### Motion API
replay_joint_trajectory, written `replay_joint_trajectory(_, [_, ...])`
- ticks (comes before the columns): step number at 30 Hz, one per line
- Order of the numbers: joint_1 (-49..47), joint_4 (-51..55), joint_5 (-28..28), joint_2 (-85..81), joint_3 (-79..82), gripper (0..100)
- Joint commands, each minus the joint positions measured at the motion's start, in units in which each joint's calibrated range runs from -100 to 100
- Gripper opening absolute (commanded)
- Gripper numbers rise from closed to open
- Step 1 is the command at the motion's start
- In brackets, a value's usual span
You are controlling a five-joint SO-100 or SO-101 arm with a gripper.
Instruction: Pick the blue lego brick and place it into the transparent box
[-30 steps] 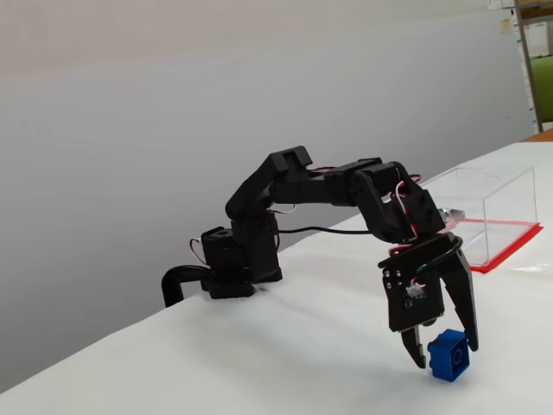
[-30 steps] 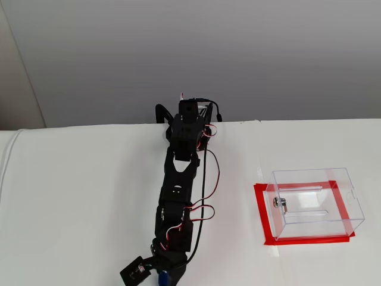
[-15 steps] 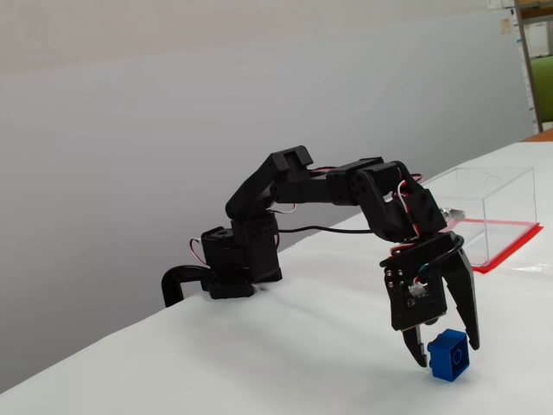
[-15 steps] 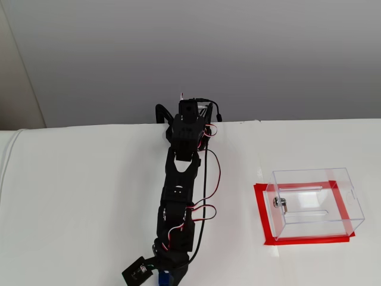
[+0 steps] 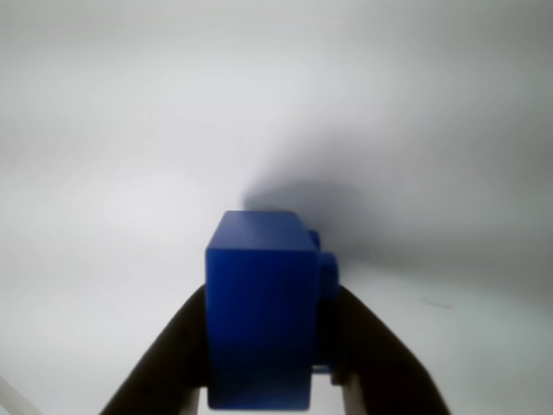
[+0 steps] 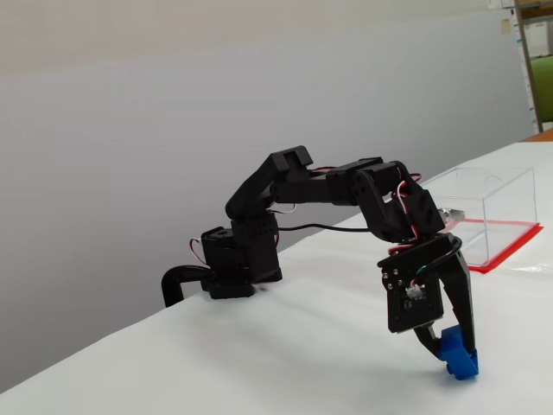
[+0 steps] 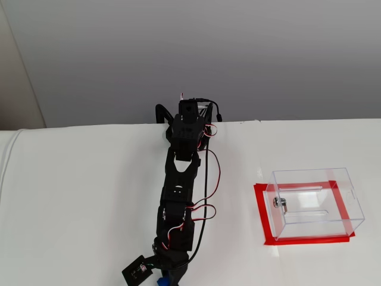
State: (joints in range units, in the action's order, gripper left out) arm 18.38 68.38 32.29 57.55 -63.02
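We log the blue brick (image 5: 261, 311) clamped between the jaws, low over the white worktop (image 7: 71, 196) near its front edge. We log the clear box (image 7: 315, 202) by the right edge, well apart.

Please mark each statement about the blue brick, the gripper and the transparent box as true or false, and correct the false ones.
1. The gripper has the blue lego brick between its fingers. True.
2. The brick already lies inside the transparent box. False: the box holds no brick; the brick is at the gripper, low over the white table.
3. The box stands on a red base. True.
4. In the fixed view from the front, the box is to the left of the arm. False: it is to the right of the arm.
5. The brick touches the box. False: they are clearly apart.
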Motion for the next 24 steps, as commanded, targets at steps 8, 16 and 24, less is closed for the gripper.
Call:
replay_joint_trajectory(8, [0.59, 0.37, -1.45, -5.74, -4.97, 5])
replay_joint_trajectory(16, [-0.96, 0.03, -6.98, -16.78, -4.34, 5])
replay_joint_trajectory(24, [-3.55, 4.03, -11.36, -27.04, -3.89, 5])
